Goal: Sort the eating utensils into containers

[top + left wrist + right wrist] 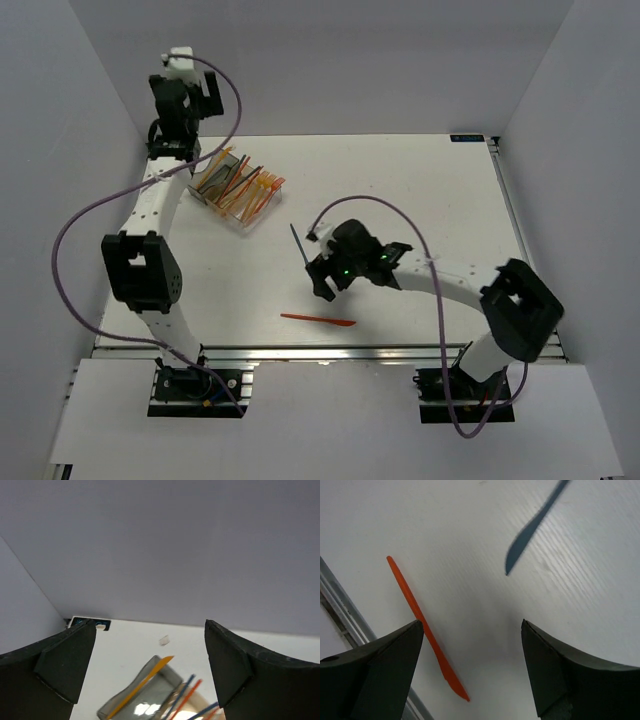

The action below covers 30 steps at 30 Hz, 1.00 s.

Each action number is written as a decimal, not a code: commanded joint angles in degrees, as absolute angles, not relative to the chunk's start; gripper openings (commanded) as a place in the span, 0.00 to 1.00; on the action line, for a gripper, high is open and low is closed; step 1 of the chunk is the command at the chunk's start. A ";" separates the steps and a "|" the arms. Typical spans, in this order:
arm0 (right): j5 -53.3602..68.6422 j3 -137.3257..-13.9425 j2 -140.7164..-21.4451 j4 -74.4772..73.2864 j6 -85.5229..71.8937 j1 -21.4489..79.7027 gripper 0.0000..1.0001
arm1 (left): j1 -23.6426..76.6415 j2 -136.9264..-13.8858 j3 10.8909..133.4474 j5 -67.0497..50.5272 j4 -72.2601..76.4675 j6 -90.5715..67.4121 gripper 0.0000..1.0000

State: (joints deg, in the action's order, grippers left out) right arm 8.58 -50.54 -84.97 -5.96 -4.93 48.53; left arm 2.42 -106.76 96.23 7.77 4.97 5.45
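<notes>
Left fingers (pixel 65 665) spread above containers (pixel 159 692), right fingers (pixel 375 675) parted, empty, between orange knife (pixel 422 622), blue knife (pixel 532 527)

Walls: pale grey panels (pixel 330 60) boxing us in at nine, twelve and three o'clock.
Table: white top (pixel 420 190), metal rail (pixel 330 352) along six o'clock.
Light: even, shadows soft.

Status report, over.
Left hand open, near containers. Right hand open, above orange knife and blue knife, both unsorted. No obstruction seen.
</notes>
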 commanded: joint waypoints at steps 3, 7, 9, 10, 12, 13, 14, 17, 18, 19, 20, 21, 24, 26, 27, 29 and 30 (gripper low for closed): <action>4.48 -62.47 -96.76 -19.41 9.14 56.24 0.76 | 2.11 -94.33 102.14 13.01 -18.26 -19.14 0.98; 3.61 -64.07 -98.96 -20.57 10.46 61.25 0.73 | 2.11 -80.89 86.44 8.01 -19.00 -23.38 0.98; 1.76 -64.42 -100.45 -21.00 10.72 63.18 0.73 | 2.11 -72.74 75.88 5.63 -18.28 -22.24 0.98; 1.41 -64.51 -100.98 -21.01 10.81 63.63 0.71 | 2.11 -70.42 72.98 5.36 -18.11 -21.28 0.98; 1.05 -64.95 -103.09 -21.97 10.90 63.98 0.62 | 2.11 -66.64 66.22 7.02 -18.72 -19.08 0.98; 1.23 -65.30 -103.79 -22.15 10.90 63.98 0.60 | 2.11 -64.27 64.62 7.47 -19.50 -18.38 0.98; 1.23 -65.30 -105.10 -22.24 10.81 64.07 0.55 | 2.11 -63.20 63.21 7.73 -19.77 -17.85 0.98; 0.79 -64.25 -107.13 -21.36 10.28 64.42 0.41 | 2.20 -59.60 58.37 6.69 -19.17 -18.63 0.98; 0.79 -63.99 -107.57 -20.75 10.20 64.42 0.37 | 2.20 -58.63 56.18 5.11 -18.20 -18.98 0.98; 0.62 -63.72 -107.93 -20.57 9.93 64.51 0.32 | 2.11 -57.32 55.29 4.40 -17.93 -19.42 0.98; 0.18 -63.55 -108.54 -20.48 9.76 64.60 0.21 | 2.20 -56.78 54.50 3.52 -17.93 -19.86 0.98; 0.18 -63.46 -108.63 -20.39 9.67 64.77 0.14 | 2.11 -56.26 53.97 2.04 -18.19 -20.21 0.98; 0.79 -62.93 -106.80 -18.82 9.58 65.13 0.00 | 2.20 -54.94 52.12 -2.09 -18.98 -21.27 0.98; 0.79 -62.14 -103.30 -16.80 8.45 65.04 0.00 | 2.11 -53.97 50.89 -8.15 -18.20 -22.67 0.98; 0.27 -61.79 -101.79 -14.09 7.74 65.04 0.00 | 2.20 -53.44 50.37 -14.87 -17.24 -23.11 0.98; 0.26 -61.26 -96.70 -11.53 4.42 63.99 0.00 | 2.20 -51.52 47.82 -20.19 -14.52 -25.82 0.98; 0.26 -61.09 -95.20 -10.47 2.83 63.29 0.00 | 2.20 -50.89 47.12 -21.69 -12.67 -26.54 0.98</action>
State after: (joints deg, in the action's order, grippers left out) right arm 0.86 -61.56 -101.51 -15.27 7.25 64.29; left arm 2.13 -53.76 49.23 -9.65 -16.93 -22.81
